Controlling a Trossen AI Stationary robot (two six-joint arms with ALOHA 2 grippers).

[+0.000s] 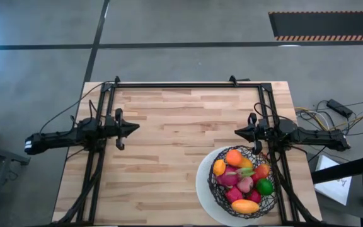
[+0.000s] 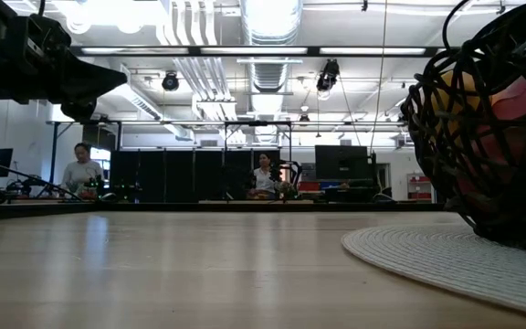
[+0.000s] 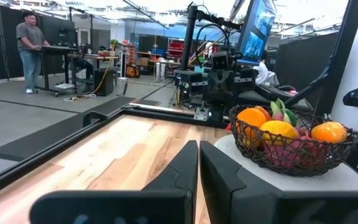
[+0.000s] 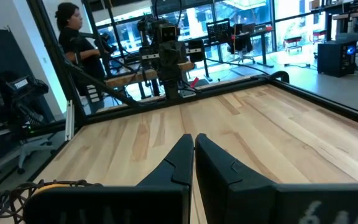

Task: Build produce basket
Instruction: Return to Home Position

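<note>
The black wire basket (image 1: 244, 181) stands on a white round base (image 1: 203, 184) at the table's near right corner, filled with the produce (image 1: 243, 180): orange, yellow, red, magenta-pink and green pieces. It also shows in the left wrist view (image 3: 291, 146) and close up in the low view (image 2: 491, 119). My left gripper (image 1: 135, 127) hovers shut over the table's left side, pointing right. My right gripper (image 1: 237, 132) hovers shut just beyond the basket, pointing left. Its shut fingers show in its own view (image 4: 193, 152); the left one's show in the left wrist view (image 3: 199, 163).
Black frame rails (image 1: 181, 84) run along the far edge and down both sides of the wooden table (image 1: 175, 151). Bare wood lies between the two grippers. Cables (image 1: 320, 116) lie off the table's right edge. People stand in the room beyond (image 3: 28, 53).
</note>
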